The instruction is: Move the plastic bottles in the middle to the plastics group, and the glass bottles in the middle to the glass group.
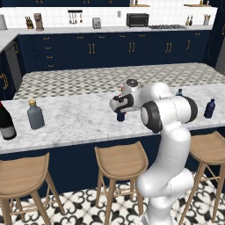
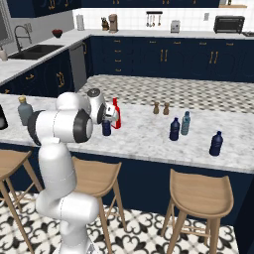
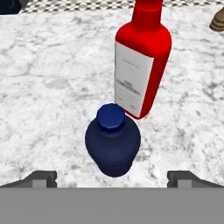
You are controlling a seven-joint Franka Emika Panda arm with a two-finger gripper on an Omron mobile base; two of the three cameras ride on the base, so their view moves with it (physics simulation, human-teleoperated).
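Above the navy bottle (image 3: 113, 144) beside the red bottle (image 3: 141, 57), claw (image 3: 112, 178) spread wide.

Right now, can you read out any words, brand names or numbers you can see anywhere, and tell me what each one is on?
No text can be read.
Red bottle: its white label carries faint grey lines of print, too blurred to read.
Wine bottle: white label, too small to make out any print.
Navy bottle in front of the gripper: no label or marking visible.

You have three navy bottles (image 2: 106, 127) (image 2: 174, 129) (image 2: 216, 144), one teal bottle (image 2: 185, 123), one red bottle (image 2: 116, 114), one grey flask (image 1: 35, 115), one wine bottle (image 1: 5, 121), three stools (image 1: 121, 163) (image 1: 22, 178) (image 1: 206, 149).
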